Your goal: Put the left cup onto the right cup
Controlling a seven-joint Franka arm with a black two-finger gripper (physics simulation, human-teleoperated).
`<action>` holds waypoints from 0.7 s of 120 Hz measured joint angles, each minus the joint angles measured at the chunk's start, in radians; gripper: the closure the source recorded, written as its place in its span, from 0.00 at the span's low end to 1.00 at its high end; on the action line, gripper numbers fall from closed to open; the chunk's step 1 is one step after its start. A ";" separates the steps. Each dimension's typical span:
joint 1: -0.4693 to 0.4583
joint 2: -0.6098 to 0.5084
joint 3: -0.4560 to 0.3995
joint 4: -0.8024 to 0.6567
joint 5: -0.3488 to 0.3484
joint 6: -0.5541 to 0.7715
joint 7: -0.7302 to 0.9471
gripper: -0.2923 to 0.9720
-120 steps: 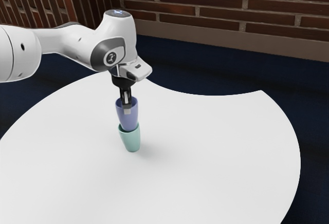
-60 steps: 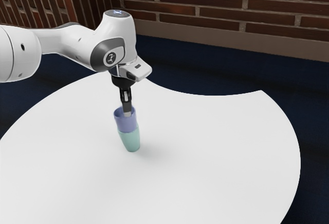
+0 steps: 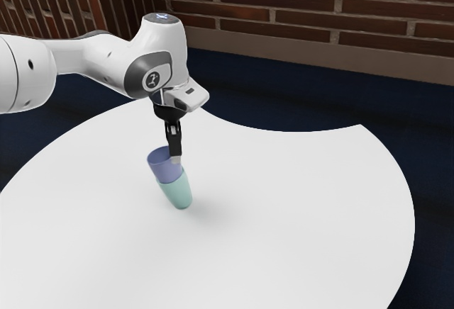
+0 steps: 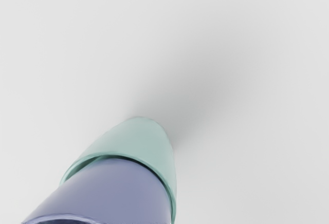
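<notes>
A purple cup (image 3: 162,166) sits nested inside a teal cup (image 3: 177,193) near the middle of the white round table (image 3: 298,210). Both cups lean together toward the exterior view's left. My gripper (image 3: 172,152) hangs straight down at the purple cup's rim, on the rim's right side, and is open. The cup's wall rests against the fingers, which do not clamp it. In the wrist view the purple cup (image 4: 108,193) lies just under my hand, with the teal cup (image 4: 139,142) sticking out beyond it.
The table's curved far edge (image 3: 284,129) drops to a dark blue floor. A brick wall (image 3: 298,4) runs behind. Bare white tabletop surrounds the cups on all sides.
The purple cup slid down out of my fingers into the teal cup while my hand stayed in place. The nested pair then tipped toward the exterior view's left.
</notes>
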 joint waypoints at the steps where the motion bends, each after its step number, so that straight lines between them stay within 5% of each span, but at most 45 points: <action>1: 0.000 0.000 0.000 0.000 0.000 0.000 0.000 0.26; 84: 0.009 -0.063 0.000 0.000 -0.012 -0.036 0.001 0.23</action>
